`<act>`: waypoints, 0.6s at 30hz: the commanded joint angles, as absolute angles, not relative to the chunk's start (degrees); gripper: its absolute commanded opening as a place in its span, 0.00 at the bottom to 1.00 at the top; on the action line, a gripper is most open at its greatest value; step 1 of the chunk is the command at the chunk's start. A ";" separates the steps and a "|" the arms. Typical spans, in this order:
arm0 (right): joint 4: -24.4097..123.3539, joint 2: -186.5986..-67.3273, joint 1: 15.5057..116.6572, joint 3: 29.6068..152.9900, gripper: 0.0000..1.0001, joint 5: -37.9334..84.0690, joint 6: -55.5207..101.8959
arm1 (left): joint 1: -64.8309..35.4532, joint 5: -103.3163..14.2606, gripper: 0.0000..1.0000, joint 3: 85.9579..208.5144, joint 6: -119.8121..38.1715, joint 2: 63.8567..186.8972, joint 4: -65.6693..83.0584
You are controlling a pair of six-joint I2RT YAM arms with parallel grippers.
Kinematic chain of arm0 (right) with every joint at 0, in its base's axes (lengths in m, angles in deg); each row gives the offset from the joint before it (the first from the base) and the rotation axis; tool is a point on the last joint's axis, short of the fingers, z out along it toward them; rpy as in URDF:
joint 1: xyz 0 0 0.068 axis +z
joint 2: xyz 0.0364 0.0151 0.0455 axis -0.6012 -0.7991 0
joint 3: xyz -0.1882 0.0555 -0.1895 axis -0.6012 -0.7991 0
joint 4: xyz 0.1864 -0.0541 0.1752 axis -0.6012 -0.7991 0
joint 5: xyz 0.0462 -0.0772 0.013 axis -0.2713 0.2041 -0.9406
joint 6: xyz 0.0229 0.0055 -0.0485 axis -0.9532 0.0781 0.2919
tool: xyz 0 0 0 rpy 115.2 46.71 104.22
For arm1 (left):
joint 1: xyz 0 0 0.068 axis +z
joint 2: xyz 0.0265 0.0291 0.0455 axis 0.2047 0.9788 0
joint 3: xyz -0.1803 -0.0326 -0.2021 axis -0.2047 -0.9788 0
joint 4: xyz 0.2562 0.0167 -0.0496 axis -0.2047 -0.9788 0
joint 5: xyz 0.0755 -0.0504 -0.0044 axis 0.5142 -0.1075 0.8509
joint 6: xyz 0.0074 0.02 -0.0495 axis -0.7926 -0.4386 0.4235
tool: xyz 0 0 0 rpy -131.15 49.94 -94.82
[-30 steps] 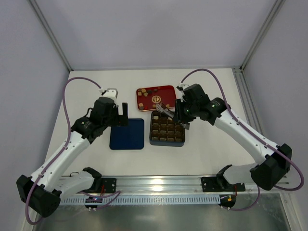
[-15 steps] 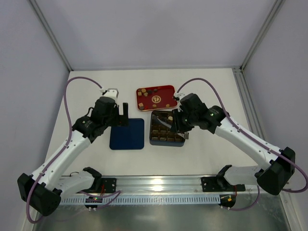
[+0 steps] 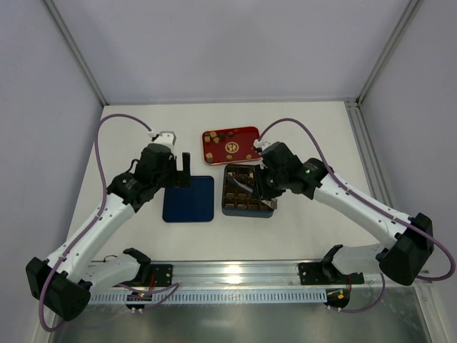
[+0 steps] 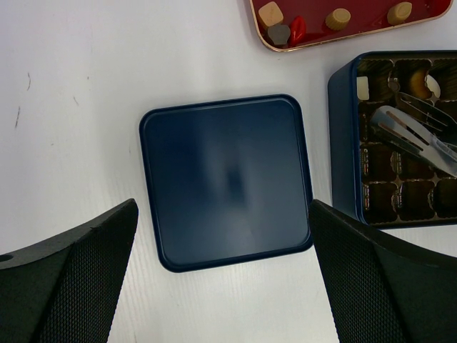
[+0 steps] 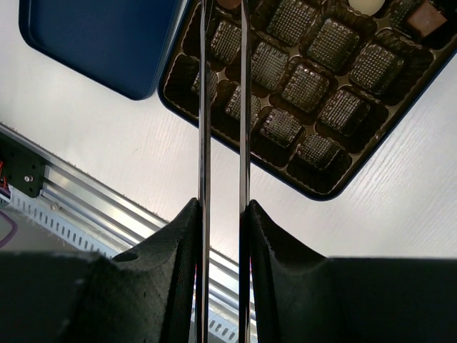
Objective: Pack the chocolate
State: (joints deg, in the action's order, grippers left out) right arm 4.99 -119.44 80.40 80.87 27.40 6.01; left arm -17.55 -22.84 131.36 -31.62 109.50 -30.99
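Small tan and brown chocolates [image 3: 208,153] lie on the red tray [image 3: 246,132]; five pieces show in the left wrist view [image 4: 271,13]. The dark gridded box [image 3: 248,214] holds a whitish piece [image 5: 368,6] and a brown square piece [image 5: 427,18] in its far cells. My right gripper [image 3: 265,182] is shut on metal tongs [image 5: 203,107], whose blades reach down over the box's left cells [image 4: 418,139]. Whether the tips hold a piece I cannot tell. My left gripper [image 3: 177,171] is open and empty above the blue lid [image 4: 227,182].
The blue lid [image 3: 188,199] lies flat on the table, left of the box. The red tray stands just behind the box. A metal rail [image 3: 235,271] runs along the table's near edge. Walls close the left, back and right sides.
My right arm has moved from the box's far edge by the tray toward me and left, bringing the tongs over the box's cells. The left arm has not moved.
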 commanded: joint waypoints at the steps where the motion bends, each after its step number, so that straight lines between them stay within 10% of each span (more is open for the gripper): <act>1: 6.74 -119.27 80.72 81.14 0.26 29.30 5.57 | -17.72 -23.00 1.00 132.20 -31.31 109.47 -30.50; 18: 6.65 -120.33 81.87 81.49 0.33 29.65 5.92 | -17.72 -23.00 1.00 132.20 -31.31 109.39 -30.50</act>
